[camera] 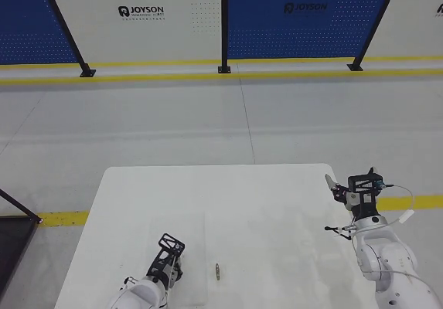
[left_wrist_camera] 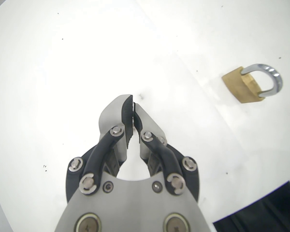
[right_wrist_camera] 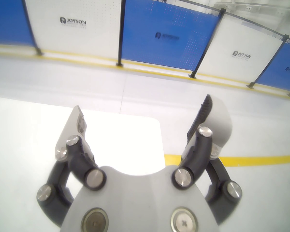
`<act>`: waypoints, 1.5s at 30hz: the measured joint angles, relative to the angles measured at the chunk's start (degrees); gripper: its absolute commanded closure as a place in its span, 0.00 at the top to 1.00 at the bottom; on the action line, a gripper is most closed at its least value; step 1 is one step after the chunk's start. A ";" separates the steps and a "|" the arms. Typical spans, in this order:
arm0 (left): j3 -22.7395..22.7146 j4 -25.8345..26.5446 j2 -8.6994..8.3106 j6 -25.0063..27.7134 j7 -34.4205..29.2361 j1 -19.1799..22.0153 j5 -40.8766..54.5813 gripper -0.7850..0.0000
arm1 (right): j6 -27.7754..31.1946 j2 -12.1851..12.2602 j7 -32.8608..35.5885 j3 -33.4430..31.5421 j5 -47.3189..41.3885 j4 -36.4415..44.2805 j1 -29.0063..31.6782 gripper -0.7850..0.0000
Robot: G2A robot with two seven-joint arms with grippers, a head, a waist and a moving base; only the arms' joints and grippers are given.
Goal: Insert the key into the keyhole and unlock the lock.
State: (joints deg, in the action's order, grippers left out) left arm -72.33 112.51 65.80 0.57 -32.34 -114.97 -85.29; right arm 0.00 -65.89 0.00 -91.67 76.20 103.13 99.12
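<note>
Left gripper near the bench's front edge is closed, on the key or not I cannot tell, right gripper gapes empty, and the lock lies untouched, so unlocking remains.

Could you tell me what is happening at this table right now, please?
A two-armed robot is set to unlock a brass padlock, which lies on the white table with its shackle shut. The left pincer hangs beside it, apart from it, fingers closed; whether they pinch a key I cannot tell. The right pincer is open and holds nothing, over the table's far right corner.
</note>
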 measured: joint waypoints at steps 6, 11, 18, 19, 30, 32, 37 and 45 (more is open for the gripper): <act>-3.09 4.79 -0.35 2.04 4.71 -3.24 4.97 0.00 | 0.00 0.00 0.00 0.00 0.00 0.00 0.00 1.00; -8.20 8.69 -0.63 6.11 11.19 -5.63 15.36 0.00 | 0.00 0.00 0.00 0.00 0.00 0.00 0.00 1.00; -16.04 8.84 -1.32 19.40 21.09 -8.77 29.13 0.00 | 0.00 0.00 0.00 0.00 0.00 0.00 0.00 1.00; -16.69 8.55 -1.40 21.37 22.26 -9.04 30.46 0.00 | 0.00 0.00 0.00 0.00 0.00 0.00 0.00 1.00; -21.26 3.53 -1.81 36.48 32.25 -8.65 42.14 0.00 | 0.65 -0.08 -0.81 1.03 2.70 2.43 3.36 1.00; -21.26 3.53 -1.81 36.41 32.17 -8.65 42.09 0.00 | 1.38 -0.08 -1.40 1.70 4.38 4.31 5.91 1.00; -21.22 3.57 -1.81 36.33 32.07 -8.66 42.06 0.00 | 7.35 0.14 -1.99 5.75 11.04 9.57 14.13 1.00; -21.22 3.57 -1.81 36.33 32.07 -8.66 42.06 0.00 | 22.79 0.94 1.98 12.85 18.04 11.62 20.44 1.00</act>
State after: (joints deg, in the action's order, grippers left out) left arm -93.56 116.09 63.99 36.91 -0.27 -123.63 -43.23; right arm 22.79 -64.95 1.98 -78.83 94.25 114.75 119.56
